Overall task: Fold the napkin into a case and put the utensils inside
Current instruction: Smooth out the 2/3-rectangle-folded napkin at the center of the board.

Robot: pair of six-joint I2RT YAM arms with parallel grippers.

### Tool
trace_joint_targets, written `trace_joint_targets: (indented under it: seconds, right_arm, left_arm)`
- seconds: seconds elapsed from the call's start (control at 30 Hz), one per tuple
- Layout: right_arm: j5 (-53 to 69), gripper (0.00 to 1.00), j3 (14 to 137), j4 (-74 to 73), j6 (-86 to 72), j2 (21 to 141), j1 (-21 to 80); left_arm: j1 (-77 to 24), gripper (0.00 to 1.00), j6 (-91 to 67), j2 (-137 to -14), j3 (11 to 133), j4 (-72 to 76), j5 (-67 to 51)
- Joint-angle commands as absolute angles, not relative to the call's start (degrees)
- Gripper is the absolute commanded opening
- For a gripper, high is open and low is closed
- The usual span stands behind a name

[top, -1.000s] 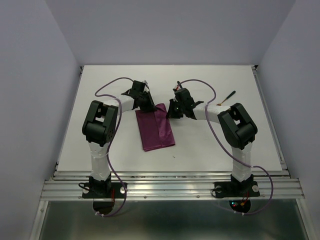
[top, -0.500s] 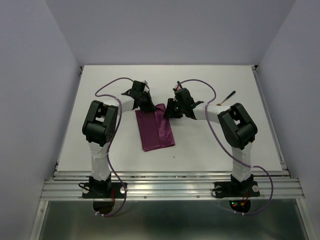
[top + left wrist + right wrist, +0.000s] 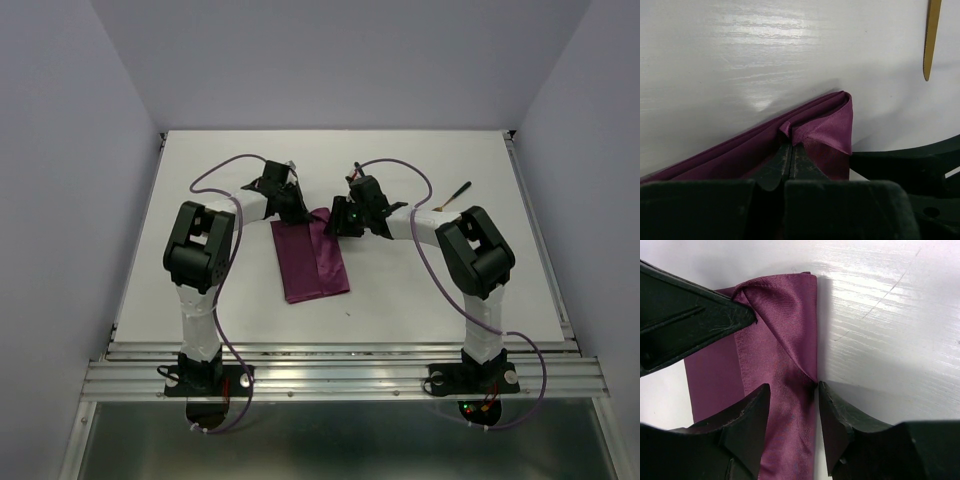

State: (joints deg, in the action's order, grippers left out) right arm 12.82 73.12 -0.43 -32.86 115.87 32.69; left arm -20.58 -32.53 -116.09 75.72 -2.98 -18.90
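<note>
The left gripper (image 3: 791,150) is pinched tight on the far corner of the shiny magenta-purple cloth napkin (image 3: 312,262), which is folded long and narrow. The right gripper (image 3: 794,387), jaws apart, straddles the cloth's folded edge just beside it. Underneath is a glossy white table (image 3: 420,290), enclosed by pale lilac walls (image 3: 60,150).

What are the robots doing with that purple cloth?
The robot is folding a napkin into a case for the utensils. The left hand is shut, pinching the napkin's far end. The right hand is open over that same end, holding nothing. A utensil lies off to the right, not yet inside.
</note>
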Motion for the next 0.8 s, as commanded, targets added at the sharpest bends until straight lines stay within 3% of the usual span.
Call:
trace_joint_targets:
  seconds: [0.0,0.27,0.47,0.77]
  right_arm:
    - [14.24,0.5,73.83,1.41,-33.66,116.36,32.43]
    - [15.55,0.5,72.77,2.28,-34.45,116.89,31.9]
    - [15.91,0.38,72.77,2.64,-34.63,116.63,31.9]
    - [16.0,0.37,72.33,2.72,-34.19,116.63,31.9]
  left_arm:
    - [-20.04,0.0,-31.03,-110.57,74.89,-3.43,-20.48]
    - [-19.34,0.0,-30.5,-108.81,74.18,-3.16,-21.36]
    - [-18.98,0.0,-30.59,-109.51,73.21,-2.64,-21.36]
    - [-17.93,0.0,-31.03,-109.51,70.66,-2.55,-18.99]
